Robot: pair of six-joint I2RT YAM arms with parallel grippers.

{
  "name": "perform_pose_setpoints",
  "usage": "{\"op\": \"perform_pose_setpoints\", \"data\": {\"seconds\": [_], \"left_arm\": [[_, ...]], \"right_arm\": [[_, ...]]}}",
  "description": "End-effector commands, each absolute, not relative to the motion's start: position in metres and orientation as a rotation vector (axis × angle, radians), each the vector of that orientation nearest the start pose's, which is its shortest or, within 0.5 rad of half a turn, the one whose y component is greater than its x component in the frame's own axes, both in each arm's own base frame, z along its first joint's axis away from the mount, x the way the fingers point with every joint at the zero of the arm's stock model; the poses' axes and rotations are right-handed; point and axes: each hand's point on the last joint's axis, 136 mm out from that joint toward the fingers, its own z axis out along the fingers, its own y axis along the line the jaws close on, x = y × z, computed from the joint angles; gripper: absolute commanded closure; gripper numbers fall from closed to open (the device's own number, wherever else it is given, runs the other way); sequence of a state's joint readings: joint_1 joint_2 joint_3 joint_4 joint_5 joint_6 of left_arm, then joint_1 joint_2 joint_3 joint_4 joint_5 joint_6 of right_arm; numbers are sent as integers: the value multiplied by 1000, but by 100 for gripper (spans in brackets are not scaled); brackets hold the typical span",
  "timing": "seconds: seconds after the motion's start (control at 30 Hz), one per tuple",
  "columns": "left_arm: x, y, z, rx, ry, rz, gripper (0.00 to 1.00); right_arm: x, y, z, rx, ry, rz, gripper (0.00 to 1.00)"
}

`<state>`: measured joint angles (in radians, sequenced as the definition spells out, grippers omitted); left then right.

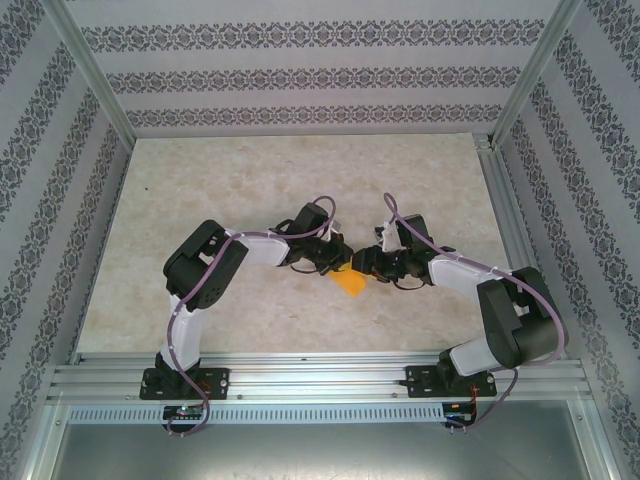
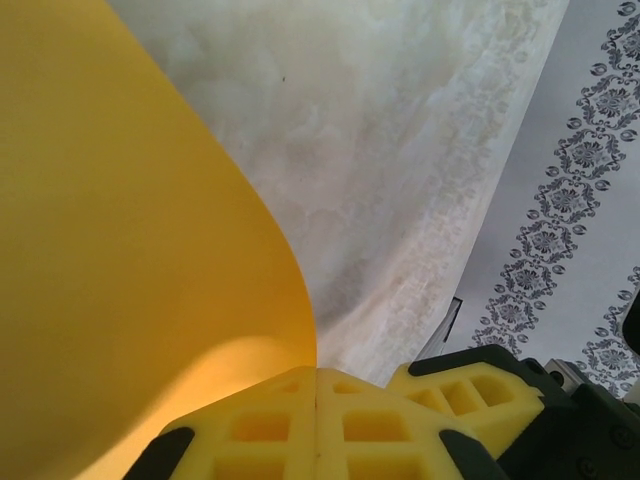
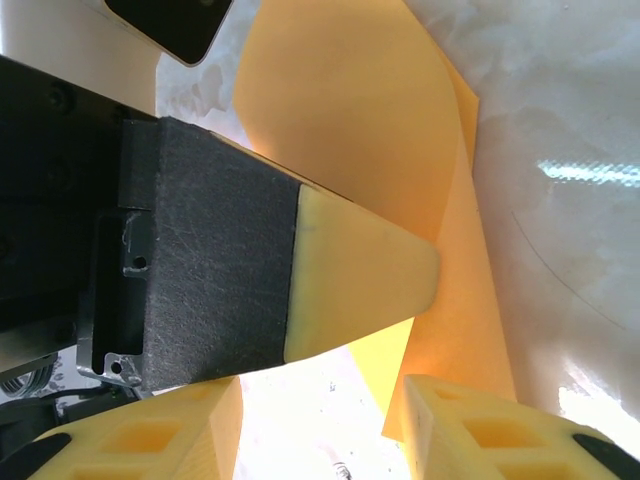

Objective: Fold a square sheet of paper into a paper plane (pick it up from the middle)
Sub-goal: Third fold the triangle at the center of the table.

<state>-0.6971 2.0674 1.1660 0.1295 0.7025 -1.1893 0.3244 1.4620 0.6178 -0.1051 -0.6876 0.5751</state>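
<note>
From above, the square sheet of paper [image 1: 350, 283] sits over the table [image 1: 250, 180], just below the meeting tips of the left gripper [image 1: 333, 262] and the right gripper [image 1: 370, 262]. At the left wrist, the 2 fingers [image 2: 260, 430] are clenched together on the sheet's edge, and the sheet curls up to the left. At the right wrist, the jaws stand apart and the sheet hangs just beyond them.

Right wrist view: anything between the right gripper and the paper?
Nothing blocks it. The square sheet of paper runs down into the gap of the open right gripper, close to one finger. The left gripper is shut on the sheet, and its finger lies across it just ahead, so room looks tight.
</note>
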Motion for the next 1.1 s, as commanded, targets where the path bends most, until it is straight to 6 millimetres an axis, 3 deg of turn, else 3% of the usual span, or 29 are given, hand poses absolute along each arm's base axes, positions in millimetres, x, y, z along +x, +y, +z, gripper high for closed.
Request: {"op": "perform_pose_setpoints", "data": {"seconds": [0.0,0.17,0.5,0.83,1.07], "left_arm": [[299,-412,51,-173,2805,-1589,94],[300,-411,52,-168,2806,-1570,95],[300,-411,56,-165,2793,-1581,94],[297,-408,56,-173,2798,-1579,76],[293,-407,52,-170,2814,-1585,71]], "right_arm": [[273,194,71,23,2608,1134,53],[273,182,67,71,2606,1100,53],[265,207,60,37,2617,1255,58],[266,211,60,28,2612,1264,58],[266,213,58,33,2613,1267,57]]}}
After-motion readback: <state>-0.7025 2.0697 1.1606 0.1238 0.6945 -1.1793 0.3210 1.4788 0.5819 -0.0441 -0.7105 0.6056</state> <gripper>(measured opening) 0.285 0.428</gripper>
